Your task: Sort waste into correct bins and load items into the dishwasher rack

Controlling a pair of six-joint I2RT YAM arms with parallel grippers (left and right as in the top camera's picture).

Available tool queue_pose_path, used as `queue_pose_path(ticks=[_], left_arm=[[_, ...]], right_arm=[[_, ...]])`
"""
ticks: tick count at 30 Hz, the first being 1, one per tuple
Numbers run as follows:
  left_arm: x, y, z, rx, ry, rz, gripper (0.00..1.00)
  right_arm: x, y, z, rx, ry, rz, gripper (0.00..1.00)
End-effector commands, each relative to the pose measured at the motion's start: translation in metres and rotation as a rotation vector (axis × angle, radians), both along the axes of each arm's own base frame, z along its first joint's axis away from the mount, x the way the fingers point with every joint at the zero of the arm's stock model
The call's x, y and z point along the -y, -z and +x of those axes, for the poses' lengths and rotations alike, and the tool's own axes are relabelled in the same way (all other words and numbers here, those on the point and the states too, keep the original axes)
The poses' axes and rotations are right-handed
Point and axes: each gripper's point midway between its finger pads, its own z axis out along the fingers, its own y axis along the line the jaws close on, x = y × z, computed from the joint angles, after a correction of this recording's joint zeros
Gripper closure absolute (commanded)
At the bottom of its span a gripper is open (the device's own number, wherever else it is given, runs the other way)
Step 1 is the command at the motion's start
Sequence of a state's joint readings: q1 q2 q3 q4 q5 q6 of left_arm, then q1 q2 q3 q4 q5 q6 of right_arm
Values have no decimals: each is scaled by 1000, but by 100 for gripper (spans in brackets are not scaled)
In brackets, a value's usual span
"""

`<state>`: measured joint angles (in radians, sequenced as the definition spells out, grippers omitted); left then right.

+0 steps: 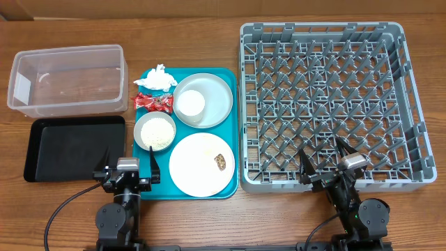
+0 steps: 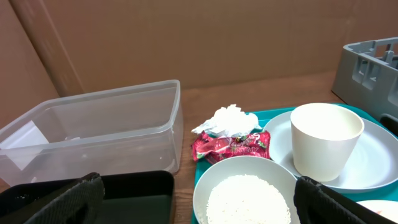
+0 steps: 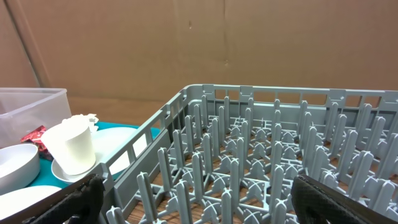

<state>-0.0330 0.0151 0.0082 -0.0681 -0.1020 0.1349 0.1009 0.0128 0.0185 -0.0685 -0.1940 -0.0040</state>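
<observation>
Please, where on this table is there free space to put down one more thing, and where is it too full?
Crowded: the teal tray, almost fully covered. Free: the black tray, empty; the clear tub, empty; the dishwasher rack, nothing between its pegs; and the bare table wood at the near edge, in front of the teal tray.
</observation>
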Motion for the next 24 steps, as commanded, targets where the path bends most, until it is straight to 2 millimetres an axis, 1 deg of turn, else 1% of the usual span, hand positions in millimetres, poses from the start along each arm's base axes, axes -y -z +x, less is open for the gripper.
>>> queue_pose_path(ticks=[1,17,18,20,24], left_arm=[[0,1,0,0,1,16,0],[0,1,0,0,1,16,0],[0,1,0,0,1,16,0],[-1,-1,0,6,-9,16,0],[-4,0,0,3,-22,17,0]], right_arm=[[-1,1,0,6,-1,2,0],[1,1,0,6,10,2,0],[1,-1,0,16,7,3,0],[-2,-3,-1,24,-11,4,0],[-11,1,-4,0,-63,17,0]])
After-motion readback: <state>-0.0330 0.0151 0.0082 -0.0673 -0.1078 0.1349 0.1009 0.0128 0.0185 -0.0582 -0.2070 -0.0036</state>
